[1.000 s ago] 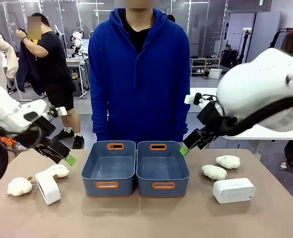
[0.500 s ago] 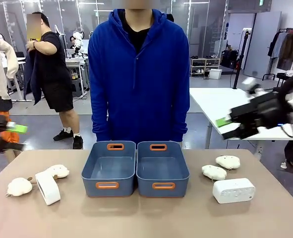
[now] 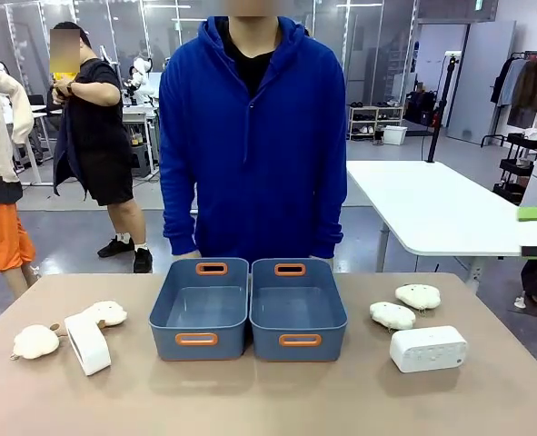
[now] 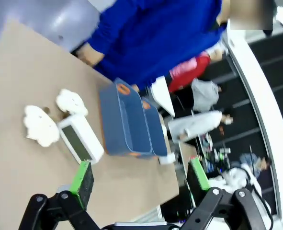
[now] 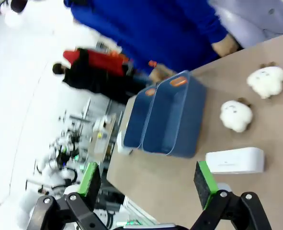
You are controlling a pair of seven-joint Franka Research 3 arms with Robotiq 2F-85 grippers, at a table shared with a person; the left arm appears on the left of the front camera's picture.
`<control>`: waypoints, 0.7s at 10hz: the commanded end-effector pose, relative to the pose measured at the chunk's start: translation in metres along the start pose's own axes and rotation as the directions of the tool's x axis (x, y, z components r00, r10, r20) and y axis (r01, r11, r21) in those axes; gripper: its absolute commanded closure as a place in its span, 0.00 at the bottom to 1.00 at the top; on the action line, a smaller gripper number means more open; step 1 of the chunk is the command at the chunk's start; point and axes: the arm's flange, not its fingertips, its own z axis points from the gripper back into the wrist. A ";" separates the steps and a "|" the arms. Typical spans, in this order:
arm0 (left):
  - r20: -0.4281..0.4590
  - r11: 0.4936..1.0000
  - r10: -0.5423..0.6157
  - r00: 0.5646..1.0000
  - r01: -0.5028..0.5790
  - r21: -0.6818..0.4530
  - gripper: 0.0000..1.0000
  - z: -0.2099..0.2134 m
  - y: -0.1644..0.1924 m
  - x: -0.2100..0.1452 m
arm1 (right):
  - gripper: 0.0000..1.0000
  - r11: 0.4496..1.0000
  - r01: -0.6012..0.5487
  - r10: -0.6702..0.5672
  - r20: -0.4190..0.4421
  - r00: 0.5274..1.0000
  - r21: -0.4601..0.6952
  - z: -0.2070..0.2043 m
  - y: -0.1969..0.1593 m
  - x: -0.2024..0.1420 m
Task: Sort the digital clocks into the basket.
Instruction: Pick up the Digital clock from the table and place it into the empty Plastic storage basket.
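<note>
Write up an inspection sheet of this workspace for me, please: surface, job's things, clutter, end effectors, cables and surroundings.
Surface: tan table, bare along the near edge.
Job's things: left clock and right clock lie on the table, outside the baskets; left basket and right basket stand side by side at the middle, both empty.
Clutter: plush toys, one pair near each clock.
End effectors: left end effector and right end effector open, holding nothing, raised off the table.
Cables: nothing seen.
Surroundings: person in a blue hoodie at the far edge; white table behind.
</note>
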 end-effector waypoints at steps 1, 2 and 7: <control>0.102 1.000 0.010 0.995 -0.012 0.024 0.00 0.004 -0.003 -0.035 | 0.00 0.999 0.032 -0.030 0.103 0.994 -0.019 0.012 -0.013 -0.020; 0.168 0.998 -0.009 0.986 -0.002 0.061 0.00 0.005 0.004 -0.031 | 0.00 0.996 0.049 -0.039 0.135 0.990 -0.070 0.013 -0.025 -0.020; 0.053 1.000 0.014 0.998 -0.015 0.021 0.00 0.019 0.004 0.000 | 0.00 0.998 0.060 -0.056 0.093 0.994 -0.038 0.027 -0.022 -0.016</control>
